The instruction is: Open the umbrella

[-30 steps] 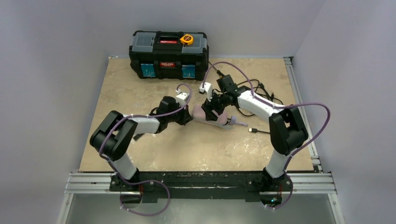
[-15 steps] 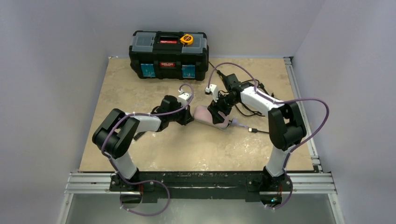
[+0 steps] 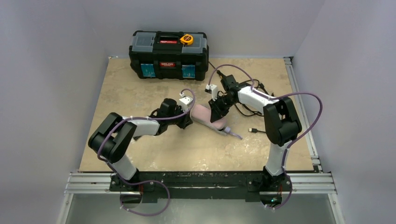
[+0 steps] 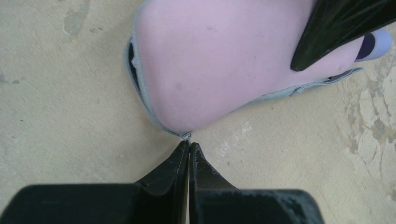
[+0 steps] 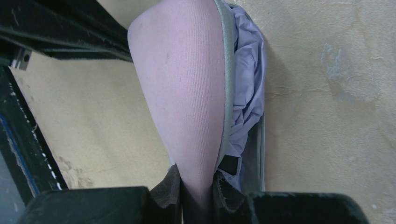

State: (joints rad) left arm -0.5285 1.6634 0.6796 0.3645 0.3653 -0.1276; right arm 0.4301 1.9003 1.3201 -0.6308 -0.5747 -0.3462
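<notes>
The umbrella (image 5: 248, 70) lies folded inside a pinkish zip sleeve (image 3: 205, 115) at mid-table. Its lavender fabric bulges out through the sleeve's open slit. A small pale lavender handle (image 4: 379, 41) pokes from the sleeve's far end (image 3: 228, 130). My left gripper (image 4: 189, 144) is shut, its tips pinching the thin metal zipper pull (image 4: 187, 136) at the sleeve's rounded corner (image 4: 205, 70). In the top view it sits at the sleeve's left end (image 3: 188, 118). My right gripper (image 5: 198, 179) is shut on a fold of the sleeve's pink top panel (image 5: 187, 84), above the sleeve's middle (image 3: 216, 112).
A black toolbox (image 3: 168, 56) with a yellow tape measure (image 3: 187, 39) on its lid stands at the back. Loose black cables (image 3: 252, 100) and a plug (image 3: 253, 130) lie to the right of the sleeve. Metal rails (image 3: 299, 93) edge the table's right side.
My right gripper has gone from open to shut on the sleeve's pink panel. The sleeve has swung, its handle end coming nearer. The left gripper stays shut at the zipper end.
</notes>
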